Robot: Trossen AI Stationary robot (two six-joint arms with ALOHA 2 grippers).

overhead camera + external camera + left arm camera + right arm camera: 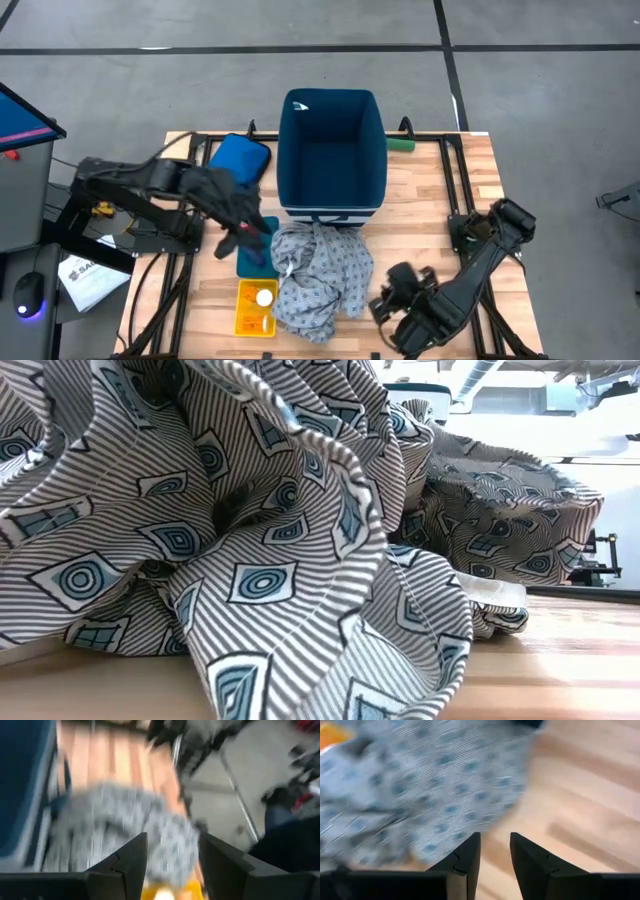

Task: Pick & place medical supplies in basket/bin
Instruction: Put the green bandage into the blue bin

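Observation:
The grey patterned gown [320, 282] lies crumpled on the wooden table, in front of the tall navy bin [332, 150]. It fills the low view [250, 540]. Left of it a yellow tray [254, 310] holds a white-capped bottle [264, 297]. My left gripper [240, 238] hangs above the table to the left of the gown, open, and nothing is between its fingers [172, 840]. My right gripper [386, 300] hovers to the right of the gown near the front edge, open with a narrow gap and holding nothing [495, 837].
A flat blue pouch [240, 160] lies left of the bin. A teal flat piece [256, 252] lies under my left gripper. A green block [400, 143] sits at the bin's far right corner. Bare wood [440, 220] shows right of the bin.

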